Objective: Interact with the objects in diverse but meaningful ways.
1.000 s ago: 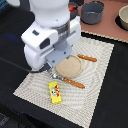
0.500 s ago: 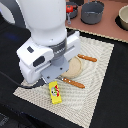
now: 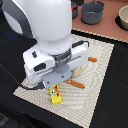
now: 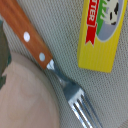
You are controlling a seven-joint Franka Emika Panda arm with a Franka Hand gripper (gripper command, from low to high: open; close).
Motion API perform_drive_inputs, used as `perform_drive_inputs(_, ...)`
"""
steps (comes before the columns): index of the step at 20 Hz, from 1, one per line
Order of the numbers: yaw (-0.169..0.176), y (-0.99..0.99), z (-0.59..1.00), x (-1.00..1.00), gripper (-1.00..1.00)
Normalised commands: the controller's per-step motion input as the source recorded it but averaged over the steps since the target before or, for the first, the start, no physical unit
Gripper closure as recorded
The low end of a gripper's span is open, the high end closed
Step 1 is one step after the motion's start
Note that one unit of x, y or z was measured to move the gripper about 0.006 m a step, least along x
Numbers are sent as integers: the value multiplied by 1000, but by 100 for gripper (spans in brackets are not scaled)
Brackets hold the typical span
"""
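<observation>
The yellow rectangular packet (image 3: 55, 94) with red print lies on the woven placemat (image 3: 95, 85), just in front of the arm. In the wrist view the packet (image 4: 100, 35) lies close beside a wooden-handled fork (image 4: 35, 42) whose neck runs along the tan plate's rim (image 4: 25, 95). My gripper's hand (image 3: 50, 70) hangs low over the plate and hides it in the exterior view. A finger shows at the wrist view's left edge. The white oblong piece is out of view; the red ball and the dark brown stick are partly in view at the back.
The wooden-handled fork (image 3: 75, 83) lies on the mat at the exterior view's right of the packet. Another wooden handle end (image 3: 92, 59) sticks out behind the arm. A grey pot (image 3: 92, 11) and a bowl (image 3: 123, 17) stand at the back.
The arm has come down and forward over the plate, toward the packet. The plate, visible a second ago, is now covered by the hand. The packet and cutlery have not moved.
</observation>
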Motion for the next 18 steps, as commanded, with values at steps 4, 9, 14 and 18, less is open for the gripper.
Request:
perform_drive_inputs(4, -48, -564, -72, 171, -100)
perform_drive_inputs(9, -26, -300, -54, 165, -100)
perform_drive_inputs(14, -3, -117, -126, 56, -100)
perform_drive_inputs(18, -2, -42, -95, 80, -100)
